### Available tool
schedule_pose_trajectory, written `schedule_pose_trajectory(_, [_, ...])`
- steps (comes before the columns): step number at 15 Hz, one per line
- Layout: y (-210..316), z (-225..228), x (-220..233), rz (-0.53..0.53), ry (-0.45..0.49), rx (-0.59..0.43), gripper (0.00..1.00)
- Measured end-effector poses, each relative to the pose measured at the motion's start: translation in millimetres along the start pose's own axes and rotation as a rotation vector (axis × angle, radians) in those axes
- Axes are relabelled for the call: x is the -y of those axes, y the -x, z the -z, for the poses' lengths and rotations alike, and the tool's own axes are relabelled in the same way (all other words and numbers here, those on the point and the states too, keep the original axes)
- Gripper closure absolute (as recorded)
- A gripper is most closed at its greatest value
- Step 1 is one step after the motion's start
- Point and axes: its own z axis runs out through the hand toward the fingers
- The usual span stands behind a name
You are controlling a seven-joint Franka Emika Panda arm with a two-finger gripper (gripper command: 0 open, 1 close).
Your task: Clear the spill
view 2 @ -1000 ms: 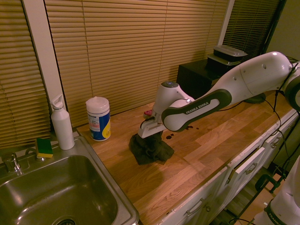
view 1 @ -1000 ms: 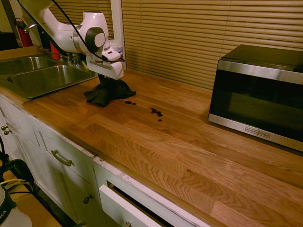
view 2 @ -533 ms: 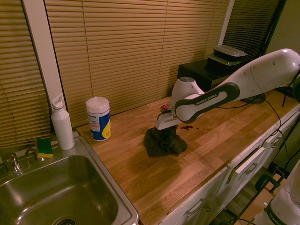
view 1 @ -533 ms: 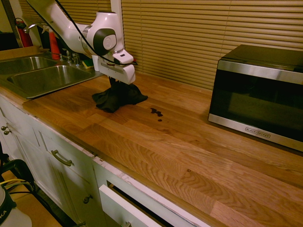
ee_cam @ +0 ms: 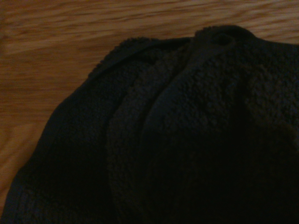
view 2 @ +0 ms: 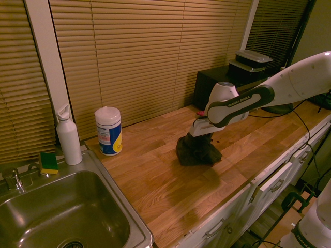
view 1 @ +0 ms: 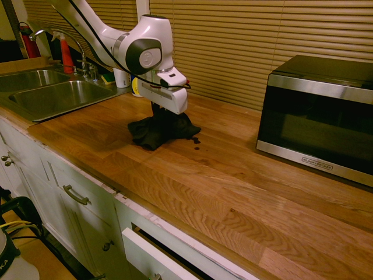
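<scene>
White robot arm over a wooden kitchen counter (view 1: 192,175), pointing straight down. Claw (view 1: 162,112) clamped tight on the bunched top of a black cloth (view 1: 160,130), so the cloth hangs in a tent shape with its skirt spread on the counter, presumably to drag the fabric flat across the wood as a wipe. In the close-up wrist view, only dark terry folds of the cloth (ee_cam: 187,140) against wood grain.

Spill (view 1: 196,141): a couple of small dark drops on the counter, touching the cloth's edge on the side toward the microwave (view 1: 317,114) and just beyond it. Possibly more hidden under the cloth; cannot tell. Judged as mid-wipe, with those last drops not yet covered.

Containers: a steel sink (view 2: 57,217) well apart from the cloth, at the counter's far end from the microwave, basin apparently empty. On the sink rim, a green and yellow sponge (view 2: 49,162) and a white bottle (view 2: 68,136). Between sink and cloth, a lidded white tub of wipes (view 2: 108,130), contents hidden.
</scene>
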Motion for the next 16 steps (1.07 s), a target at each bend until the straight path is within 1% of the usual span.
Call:
schedule_pose_trajectory(5, [-63, 8, -59, -0.075, -0.019, 0.006, 1.00])
schedule_pose_trajectory(12, [-126, 19, -117, -0.157, -0.055, 0.029, 1.00])
schedule_pose_trajectory(14, [-134, 21, -123, -0.164, -0.063, 0.035, 1.00])
schedule_pose_trajectory(16, [-127, 18, -112, -0.141, -0.062, 0.043, 1.00])
